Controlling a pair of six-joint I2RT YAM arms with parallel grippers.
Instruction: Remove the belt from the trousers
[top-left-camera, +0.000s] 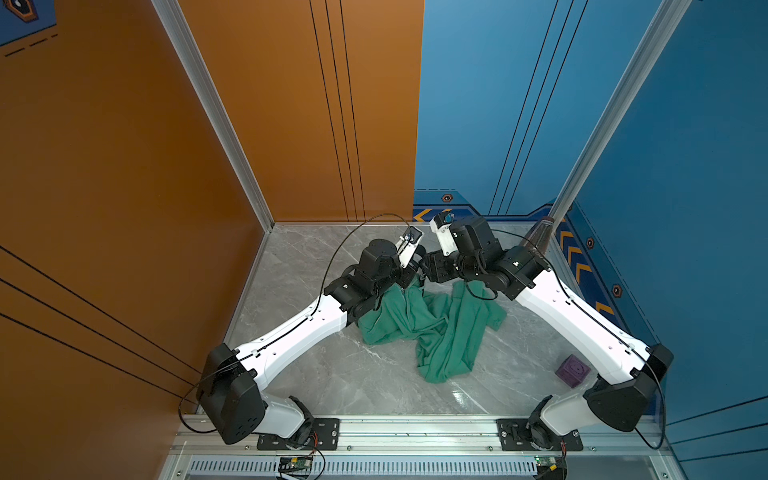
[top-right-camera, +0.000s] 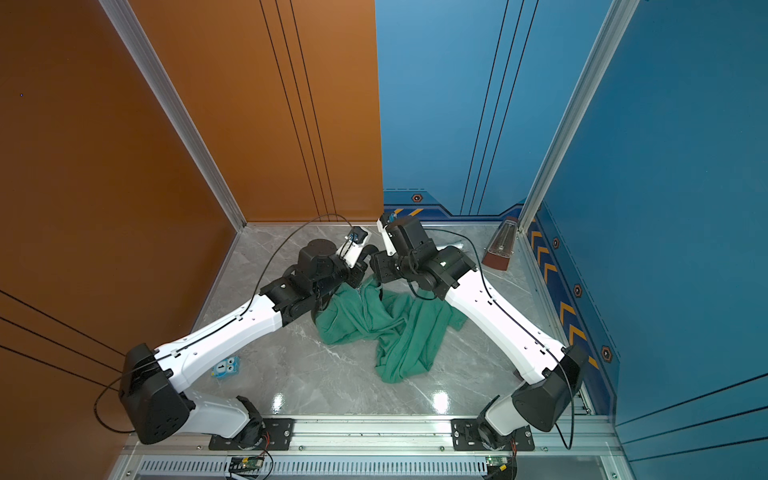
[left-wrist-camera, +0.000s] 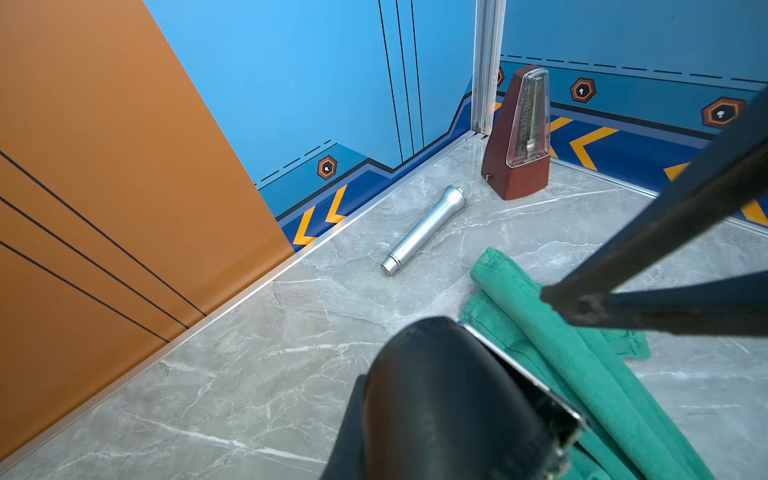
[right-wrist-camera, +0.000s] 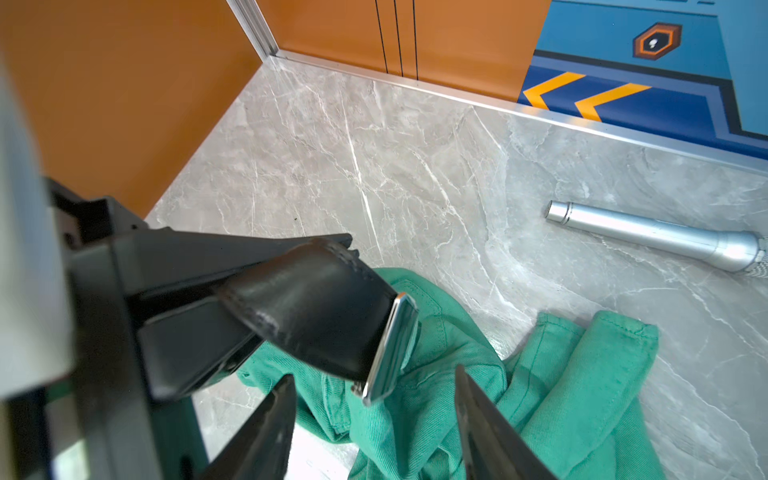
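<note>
The trousers (top-left-camera: 436, 328) lie crumpled on the grey tabletop (top-left-camera: 332, 374) between the two arms, seen in both top views. In the right wrist view the left claw (right-wrist-camera: 303, 289) is pinched tight on the belt (right-wrist-camera: 316, 307) just behind the buckle (right-wrist-camera: 390, 345), holding that end over the green cloth. The right claw (right-wrist-camera: 374, 372) stands wide, its fingers (right-wrist-camera: 270, 428) to either side of the buckle and, as far as this angle shows, not touching it. The rest of the strap is hidden. A microphone (left-wrist-camera: 428, 226) lies beyond the trousers, near a metronome (left-wrist-camera: 519, 137) in the corner.
</note>
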